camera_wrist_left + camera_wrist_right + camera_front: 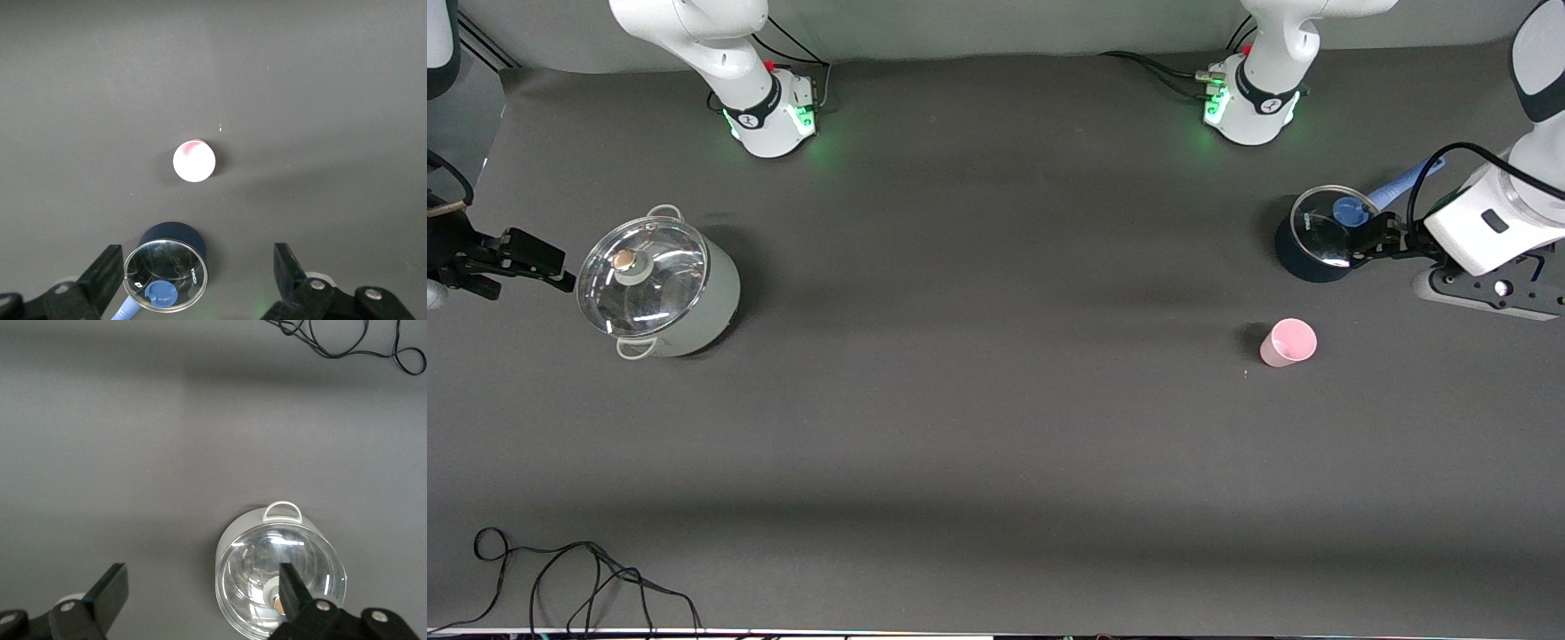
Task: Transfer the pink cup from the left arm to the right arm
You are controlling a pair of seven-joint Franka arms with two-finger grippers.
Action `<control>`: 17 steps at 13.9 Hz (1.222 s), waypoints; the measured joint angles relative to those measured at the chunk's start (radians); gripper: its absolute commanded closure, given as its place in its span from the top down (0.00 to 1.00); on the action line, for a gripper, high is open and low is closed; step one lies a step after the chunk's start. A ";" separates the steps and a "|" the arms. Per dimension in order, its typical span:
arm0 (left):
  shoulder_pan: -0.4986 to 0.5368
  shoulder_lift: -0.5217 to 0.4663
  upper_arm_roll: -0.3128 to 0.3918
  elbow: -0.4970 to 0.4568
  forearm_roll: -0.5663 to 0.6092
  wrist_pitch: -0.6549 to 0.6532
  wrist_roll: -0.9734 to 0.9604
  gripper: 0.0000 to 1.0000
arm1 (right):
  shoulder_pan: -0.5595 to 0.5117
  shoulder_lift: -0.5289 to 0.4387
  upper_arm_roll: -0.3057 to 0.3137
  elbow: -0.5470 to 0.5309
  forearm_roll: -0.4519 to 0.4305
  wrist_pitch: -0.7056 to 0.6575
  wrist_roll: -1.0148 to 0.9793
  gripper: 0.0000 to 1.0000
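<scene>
The pink cup (1288,342) stands upright and alone on the dark table toward the left arm's end, nearer to the front camera than a small dark pot (1319,236). It also shows in the left wrist view (194,161), seen from above. My left gripper (1368,238) hangs open and empty over the edge of the dark pot, apart from the cup; its fingers (107,270) stand wide. My right gripper (551,267) is open and empty at the right arm's end of the table, beside a white pot (660,289); its fingers (113,587) stand wide.
The dark pot (167,267) has a glass lid with a blue knob, and a pale blue handle (1400,185) sticks out. The white pot (280,580) has a glass lid and loop handles. A black cable (560,578) lies at the table's front corner.
</scene>
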 measured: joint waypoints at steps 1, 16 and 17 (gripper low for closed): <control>0.000 0.000 0.000 0.000 0.000 0.000 0.000 1.00 | 0.000 0.002 0.000 0.002 0.000 0.000 0.000 1.00; 0.004 0.000 0.002 -0.002 0.000 -0.019 0.000 1.00 | 0.000 0.008 -0.001 0.003 -0.009 0.000 0.000 1.00; 0.004 0.000 0.002 -0.003 0.000 -0.020 0.000 1.00 | 0.000 0.008 -0.001 0.003 -0.009 0.000 0.000 1.00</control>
